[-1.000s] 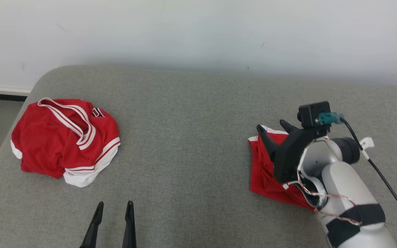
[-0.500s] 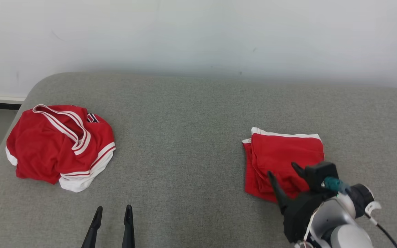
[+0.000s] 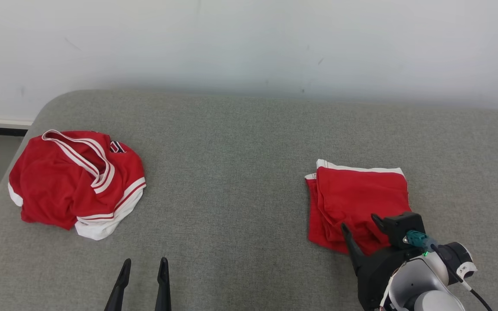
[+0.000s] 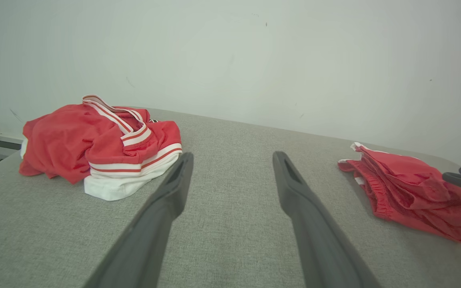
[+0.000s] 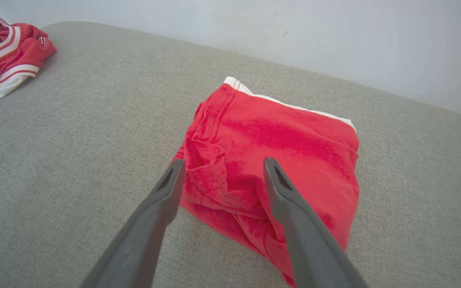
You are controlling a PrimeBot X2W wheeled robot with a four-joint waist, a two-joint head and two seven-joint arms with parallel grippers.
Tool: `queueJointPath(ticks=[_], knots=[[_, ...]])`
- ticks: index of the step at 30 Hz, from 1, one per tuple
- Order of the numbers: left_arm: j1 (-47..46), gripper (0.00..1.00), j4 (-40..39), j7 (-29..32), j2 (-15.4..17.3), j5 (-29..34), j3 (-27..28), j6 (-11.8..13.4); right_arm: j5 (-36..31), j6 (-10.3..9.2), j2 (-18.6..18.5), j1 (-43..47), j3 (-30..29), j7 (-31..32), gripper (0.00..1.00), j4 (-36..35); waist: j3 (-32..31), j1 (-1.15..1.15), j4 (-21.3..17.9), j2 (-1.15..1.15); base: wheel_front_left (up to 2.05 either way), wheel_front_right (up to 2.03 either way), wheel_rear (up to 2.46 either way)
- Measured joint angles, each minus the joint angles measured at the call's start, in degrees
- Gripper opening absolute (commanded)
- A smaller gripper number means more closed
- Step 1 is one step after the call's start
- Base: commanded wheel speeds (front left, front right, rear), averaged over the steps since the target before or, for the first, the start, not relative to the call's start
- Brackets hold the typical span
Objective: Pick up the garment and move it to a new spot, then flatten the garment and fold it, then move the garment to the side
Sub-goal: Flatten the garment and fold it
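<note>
Back comes my right arm: a second ago it reached over the folded red garment (image 3: 361, 194) with its fingertips up at the far white hem, and now it is drawn in toward me at the near edge of the cloth. The garment itself seems to lie where it lay.

Sweeping from the left: far over by the rounded corner of the grey cushion (image 3: 231, 142) sits the crumpled red jersey (image 3: 71, 181), bunched in a heap, white-striped bands curling across the top and a white hem spilling out at its near side. Nothing touches it.

Next, low in the head view, my left pincer (image 3: 145, 260): fingers spread wide, pointing out over bare grey fabric, empty, well apart from both pieces of clothing. From its wrist camera the jersey sits off to the left of the fingers and the folded piece off to the right.

Across a broad stretch of open cushion, on the right side, the folded red garment lies flat as a neat rectangle, white trim along its far edge, layered folds stacked at its left side.

Rightmost, my right pincer (image 3: 359, 221): fingers spread, gripping nothing, tips over the near left part of the folded cloth. Whether they brush the fabric I cannot tell. Behind everything runs the pale wall (image 3: 249, 43).
</note>
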Motion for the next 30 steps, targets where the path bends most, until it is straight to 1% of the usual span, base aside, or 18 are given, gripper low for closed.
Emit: queueJointPath(ticks=[6,9,12,13,14,15,16,17,19,23,24,25,26,27,30], knots=[[0.0,1.0,0.0,0.0,0.0,0.0,0.2,-0.1,-0.9,0.0,0.3,-0.8,-1.1,0.7,1.0,1.2,-0.1,0.0,0.4,0.0,0.0,0.0,0.0],[0.0,1.0,0.0,0.0,0.0,0.0,0.2,-0.2,-1.0,0.0,0.5,-1.5,-1.1,1.0,0.97,1.9,-0.1,0.0,0.5,0.0,0.0,0.0,0.0],[0.0,1.0,0.0,0.0,0.0,0.0,0.2,-0.2,-1.0,0.0,0.6,-2.1,-0.8,1.7,0.85,2.6,0.1,0.0,0.6,0.0,0.0,0.0,0.0],[0.0,1.0,0.0,0.0,0.0,0.0,0.2,-0.2,-1.1,0.0,0.6,-2.3,-0.8,1.8,0.76,2.8,0.1,0.0,0.6,0.0,0.0,0.0,0.0],[0.0,1.0,0.0,0.0,0.0,0.0,0.2,-0.2,-1.2,0.0,0.6,-2.4,-0.7,2.2,0.73,3.0,0.2,0.0,0.7,0.0,0.0,0.0,0.0],[0.0,1.0,0.0,0.0,0.0,0.0,0.2,-0.2,-1.4,0.0,0.7,-2.6,-0.7,2.2,0.63,3.2,0.2,0.0,0.7,0.0,0.0,0.0,0.0],[-0.1,1.0,0.0,0.0,0.0,0.0,0.2,-0.2,-1.6,0.0,0.7,-2.8,-0.6,2.2,0.5,3.4,0.3,0.0,0.7,0.0,0.0,0.0,0.0],[-0.1,1.0,0.0,0.0,0.0,0.0,0.2,-0.2,-1.6,0.0,0.7,-3.0,-0.5,2.4,0.5,3.7,0.3,0.0,0.8,0.0,0.0,0.0,0.0],[-0.2,1.0,0.0,0.0,0.0,0.0,0.3,-0.3,-1.7,0.0,0.7,-3.2,-0.4,2.8,0.46,4.3,0.4,0.0,0.9,0.0,0.0,0.0,0.0],[-0.2,1.0,0.0,0.0,0.0,0.0,0.3,-0.3,-1.9,0.0,0.8,-3.3,-0.4,3.3,0.45,5.1,0.6,0.0,1.2,0.0,0.0,0.0,0.0],[-0.2,1.0,0.0,0.0,0.0,0.0,0.3,-0.2,-1.9,0.0,0.8,-3.4,-0.4,3.3,0.42,5.4,0.6,0.0,1.2,0.0,0.0,0.0,0.0],[-0.2,1.0,0.0,0.0,0.0,0.0,0.3,-0.3,-2.0,0.0,0.8,-3.5,-0.3,3.3,0.36,5.5,0.7,0.0,1.3,0.0,0.0,0.0,0.0],[-0.2,1.0,0.0,0.0,0.0,0.0,0.3,-0.3,-2.0,0.0,0.8,-3.6,-0.2,3.3,0.1,5.7,0.7,0.0,1.3,0.0,0.0,0.0,0.0],[-0.2,1.0,0.0,0.0,0.0,-0.1,0.2,-0.2,-2.0,0.0,0.9,-3.7,0.1,3.3,0.0,5.8,0.8,0.0,1.4,0.0,0.0,0.0,0.0],[-0.3,1.0,0.0,0.0,0.0,-0.1,0.2,-0.2,-2.0,0.0,0.9,-3.9,0.9,3.3,0.0,5.9,0.9,0.0,1.5,0.0,0.0,0.0,0.0]])
